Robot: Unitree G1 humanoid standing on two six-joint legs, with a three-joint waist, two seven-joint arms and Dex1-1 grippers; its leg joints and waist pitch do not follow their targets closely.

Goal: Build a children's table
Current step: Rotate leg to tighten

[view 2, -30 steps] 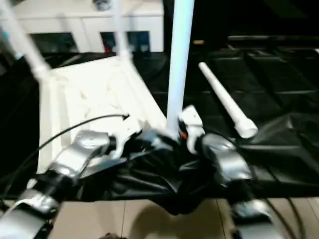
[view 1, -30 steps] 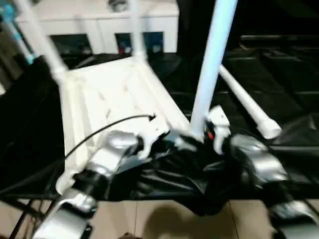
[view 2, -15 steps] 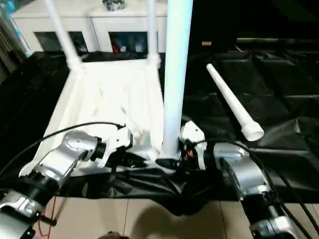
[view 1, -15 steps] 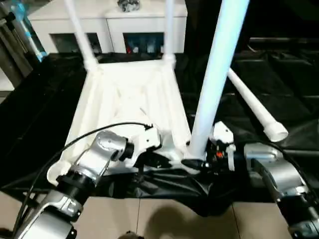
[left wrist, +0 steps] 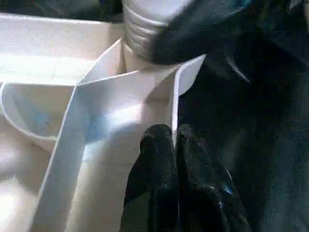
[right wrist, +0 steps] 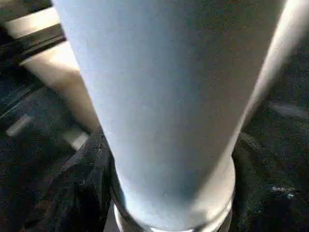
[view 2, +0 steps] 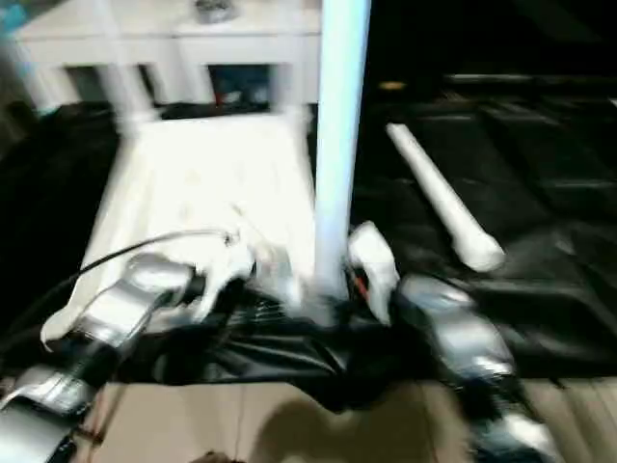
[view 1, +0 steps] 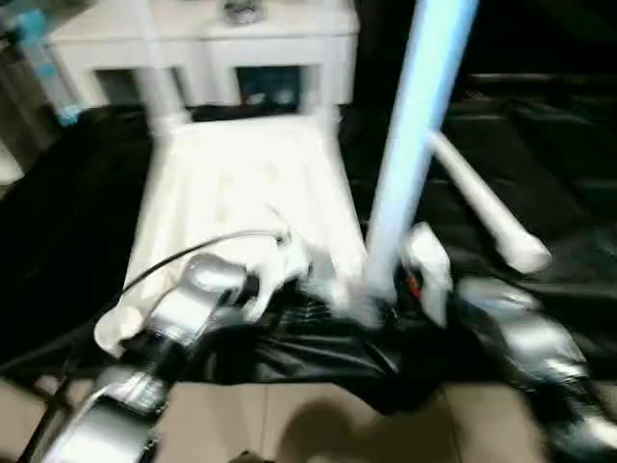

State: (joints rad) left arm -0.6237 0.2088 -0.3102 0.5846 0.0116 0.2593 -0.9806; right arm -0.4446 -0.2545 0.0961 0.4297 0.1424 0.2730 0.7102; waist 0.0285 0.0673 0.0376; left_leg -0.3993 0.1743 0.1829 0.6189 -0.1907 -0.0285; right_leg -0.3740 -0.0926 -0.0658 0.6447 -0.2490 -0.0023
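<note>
The white tabletop (view 1: 241,183) lies underside up on a black sheet. Two white legs (view 1: 159,92) stand in its far corners. A third leg (view 1: 405,154) stands upright at the near right corner socket, its ribbed end (left wrist: 145,24) sitting in the socket. My right gripper (view 1: 386,294) is shut on this leg's base, and the leg (right wrist: 159,96) looms close in the right wrist view. My left gripper (left wrist: 174,145) is shut on the tabletop's thin rim (left wrist: 176,96) just beside that corner. The fourth leg (view 1: 482,217) lies loose on the sheet to the right.
A white cabinet with glass doors (view 1: 202,39) stands behind the tabletop. The black sheet (view 1: 540,145) covers the work surface and bunches up at its near edge. Beige floor tiles (view 1: 289,424) show below. A black cable (view 1: 193,251) arcs over my left forearm.
The head camera has shifted and the picture has blurred. The upright leg stays at the near right corner, and both grippers keep their holds.
</note>
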